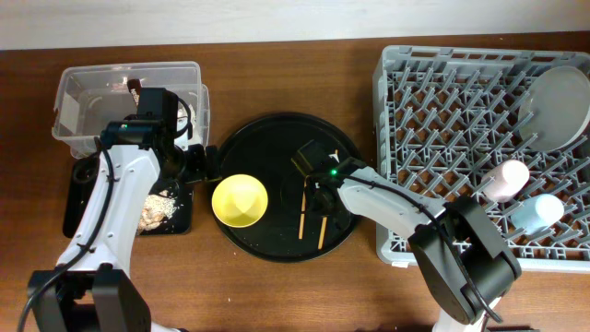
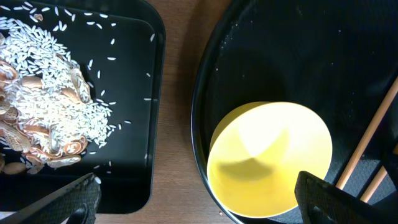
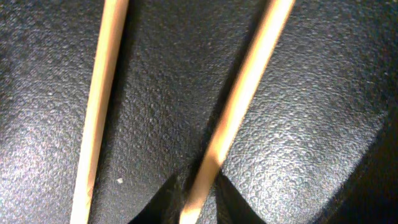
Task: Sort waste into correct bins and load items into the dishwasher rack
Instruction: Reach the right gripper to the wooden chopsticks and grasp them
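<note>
Rack (image 1: 479, 157) holds the plate (image 1: 556, 106), pink cup (image 1: 505, 180) and blue cup (image 1: 536, 212): loaded. Round tray (image 1: 277, 134) on the tabletop (image 1: 277, 295) carries what remains. Black bin (image 2: 124, 93) holds rice and scraps (image 2: 43, 106). Yellow bowl (image 1: 240, 200) outstanding; left jaws released, spread beside it, empty. Two chopsticks (image 1: 303, 221) outstanding; right jaws are closing on one.
</note>
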Robot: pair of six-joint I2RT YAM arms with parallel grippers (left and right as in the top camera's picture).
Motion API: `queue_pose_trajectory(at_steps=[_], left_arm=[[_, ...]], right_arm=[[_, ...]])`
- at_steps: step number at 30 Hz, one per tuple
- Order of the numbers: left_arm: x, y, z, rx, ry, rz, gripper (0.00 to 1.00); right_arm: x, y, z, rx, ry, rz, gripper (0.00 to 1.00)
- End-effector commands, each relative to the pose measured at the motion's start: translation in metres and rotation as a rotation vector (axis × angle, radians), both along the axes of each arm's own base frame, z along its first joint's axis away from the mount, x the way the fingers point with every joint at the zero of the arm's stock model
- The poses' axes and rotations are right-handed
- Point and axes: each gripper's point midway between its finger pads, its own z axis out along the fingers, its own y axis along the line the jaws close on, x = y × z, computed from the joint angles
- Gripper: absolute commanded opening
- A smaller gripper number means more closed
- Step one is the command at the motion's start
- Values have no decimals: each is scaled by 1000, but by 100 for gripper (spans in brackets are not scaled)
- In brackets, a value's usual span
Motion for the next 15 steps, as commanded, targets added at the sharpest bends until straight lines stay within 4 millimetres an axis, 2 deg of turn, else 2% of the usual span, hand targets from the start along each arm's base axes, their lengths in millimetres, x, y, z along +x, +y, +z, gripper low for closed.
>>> queue_pose_trajectory(at_steps=[1, 5, 8, 10, 12, 14, 15], left_arm=[[0, 0, 8, -13, -21, 9, 99], [0, 0, 8, -13, -21, 9, 100], [0, 0, 8, -13, -21, 9, 99], [0, 0, 8, -13, -21, 9, 99], [0, 0, 8, -13, -21, 9, 99], [0, 0, 8, -13, -21, 9, 99], [0, 0, 8, -13, -21, 9, 99]], right_arm=[[-11, 4, -8, 24, 57, 7, 13], [-10, 6, -6, 34, 55, 8, 4], [3, 13, 16, 67, 8, 6, 4], [16, 11, 44, 95, -39, -5, 4], [32, -3, 81, 109, -88, -18, 4], [47, -29, 124, 112, -143, -22, 4], [54, -53, 149, 107, -175, -38, 4]])
